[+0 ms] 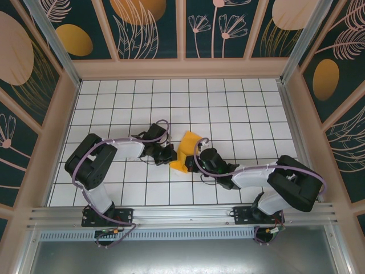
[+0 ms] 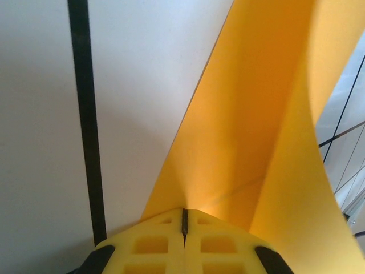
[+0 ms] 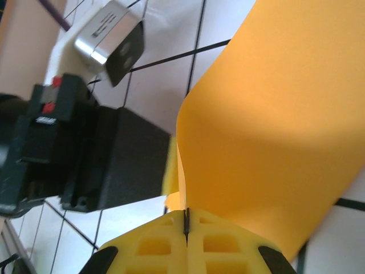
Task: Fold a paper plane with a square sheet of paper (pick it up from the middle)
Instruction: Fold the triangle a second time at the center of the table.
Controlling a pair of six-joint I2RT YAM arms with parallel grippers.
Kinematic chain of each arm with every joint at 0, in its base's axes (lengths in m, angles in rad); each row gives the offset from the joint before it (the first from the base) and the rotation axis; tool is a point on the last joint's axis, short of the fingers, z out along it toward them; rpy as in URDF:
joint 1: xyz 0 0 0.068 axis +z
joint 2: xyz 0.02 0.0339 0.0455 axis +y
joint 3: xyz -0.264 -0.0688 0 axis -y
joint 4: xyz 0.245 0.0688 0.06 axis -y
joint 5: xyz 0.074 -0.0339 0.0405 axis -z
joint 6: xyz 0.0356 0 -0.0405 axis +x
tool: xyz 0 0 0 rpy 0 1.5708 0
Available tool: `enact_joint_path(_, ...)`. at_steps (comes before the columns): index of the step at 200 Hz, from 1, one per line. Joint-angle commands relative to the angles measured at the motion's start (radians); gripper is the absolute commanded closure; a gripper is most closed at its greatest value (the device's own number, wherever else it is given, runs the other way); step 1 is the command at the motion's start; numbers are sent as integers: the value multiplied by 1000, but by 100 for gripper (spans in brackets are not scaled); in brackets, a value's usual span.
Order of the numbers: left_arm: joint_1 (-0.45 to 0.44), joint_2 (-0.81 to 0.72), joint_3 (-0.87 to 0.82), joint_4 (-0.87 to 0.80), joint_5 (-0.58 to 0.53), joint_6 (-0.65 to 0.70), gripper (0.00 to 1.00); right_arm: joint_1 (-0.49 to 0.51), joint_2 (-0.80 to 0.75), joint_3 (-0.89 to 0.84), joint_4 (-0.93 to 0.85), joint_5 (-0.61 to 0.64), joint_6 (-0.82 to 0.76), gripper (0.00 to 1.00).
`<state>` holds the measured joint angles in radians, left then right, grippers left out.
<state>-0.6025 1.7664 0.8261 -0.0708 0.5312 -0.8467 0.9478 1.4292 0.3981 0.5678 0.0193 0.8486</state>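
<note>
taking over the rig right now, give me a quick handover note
Left gripper: shut, pinching the paper sheet from its left side.
Right gripper: shut, pinching the same sheet from the right.
Sheet: at the middle of the table, held between both grippers and bowed into a curve.
Done: sheet picked up, both grips on.
Left: no sharp tip or dart shape visible, so the plane's folds remain to be made.
</note>
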Motion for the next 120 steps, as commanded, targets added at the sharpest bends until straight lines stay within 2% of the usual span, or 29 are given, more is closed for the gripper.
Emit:
enact_joint_path(1,-5,36,-5,-64,-64,29,100,-38,-6,1,-61,-48,4,100)
enact_joint_path(66,-5,35,1,-70,-73,38,100,-96,-5,58,-227,-65,-65,100)
enact_joint_path(120,-6,37,4,-69,-71,40,100,-106,45,166,-379,-18,-155,100)
